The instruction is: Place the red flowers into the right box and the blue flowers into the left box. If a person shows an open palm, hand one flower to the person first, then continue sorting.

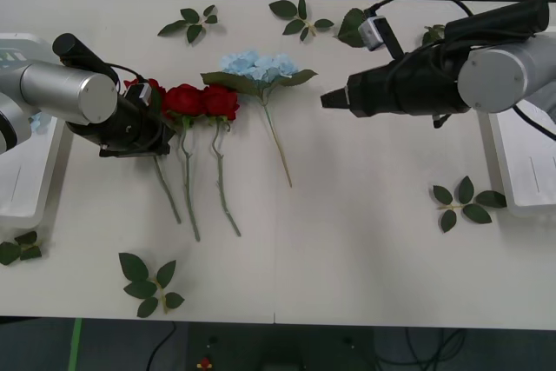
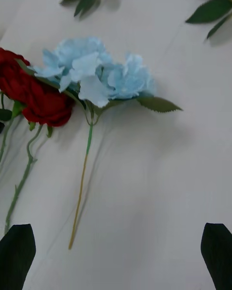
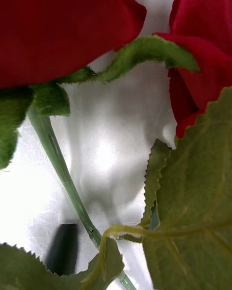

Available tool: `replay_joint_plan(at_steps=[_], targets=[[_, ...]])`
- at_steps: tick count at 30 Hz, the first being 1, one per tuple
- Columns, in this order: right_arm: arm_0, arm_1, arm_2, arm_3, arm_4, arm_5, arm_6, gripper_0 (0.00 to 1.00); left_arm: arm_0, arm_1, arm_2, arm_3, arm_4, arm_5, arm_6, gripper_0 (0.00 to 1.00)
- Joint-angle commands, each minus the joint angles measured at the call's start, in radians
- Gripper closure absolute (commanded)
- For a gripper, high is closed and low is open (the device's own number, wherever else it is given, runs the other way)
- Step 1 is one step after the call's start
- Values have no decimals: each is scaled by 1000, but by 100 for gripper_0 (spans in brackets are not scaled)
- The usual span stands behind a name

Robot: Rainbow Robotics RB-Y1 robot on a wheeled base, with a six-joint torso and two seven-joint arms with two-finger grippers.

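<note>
Three red flowers lie in a row left of the table's middle, blooms [image 1: 185,100] [image 1: 221,102] side by side and a third [image 1: 149,87] half hidden by my left arm. My left gripper [image 1: 155,143] is down among their stems; in the left wrist view a rose bloom [image 3: 58,29] and its stem [image 3: 53,150] are very close. One blue flower [image 1: 258,64] [image 2: 96,72] lies just right of the roses. My right gripper [image 1: 328,98] [image 2: 116,261] hovers open to its right, holding nothing. The left box [image 1: 22,180] and right box [image 1: 521,171] sit at the table's ends.
Loose green leaf sprigs are scattered about: several at the back [image 1: 193,23] [image 1: 300,16], one near the right box [image 1: 460,202], one at the front left [image 1: 148,284], one by the left box [image 1: 17,249]. The front centre of the table is bare.
</note>
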Motion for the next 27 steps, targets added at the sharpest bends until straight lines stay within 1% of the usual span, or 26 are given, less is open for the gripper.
replay_joint_plan(at_steps=[1,4,8,12,16,19,22,23,27], targets=[[-75,90,-21,27,111,127,-155,0,-45,-8,-14,-8,-9,-11,48,100],[-102,149,-21,42,188,193,-250,0,-45,-8,-14,-8,-9,-11,48,100],[-128,246,-21,77,309,238,-375,0,-45,-8,-14,-8,-9,-11,48,100],[-155,349,-21,149,432,242,-463,0,-44,-17,-20,-3,-16,-17,45,100],[-179,423,-21,223,525,242,-475,0,-59,-13,-23,6,-24,-31,42,100],[-197,478,-21,286,600,241,-491,0,-88,-11,-19,20,-16,-22,40,100],[-217,504,-21,330,622,241,-500,0,-125,-3,38,18,-21,44,36,100],[-222,511,-21,343,628,239,-503,0,-142,1,76,10,-26,87,31,100],[-245,533,-21,385,634,238,-515,0,-209,12,317,-31,-29,336,-45,100]])
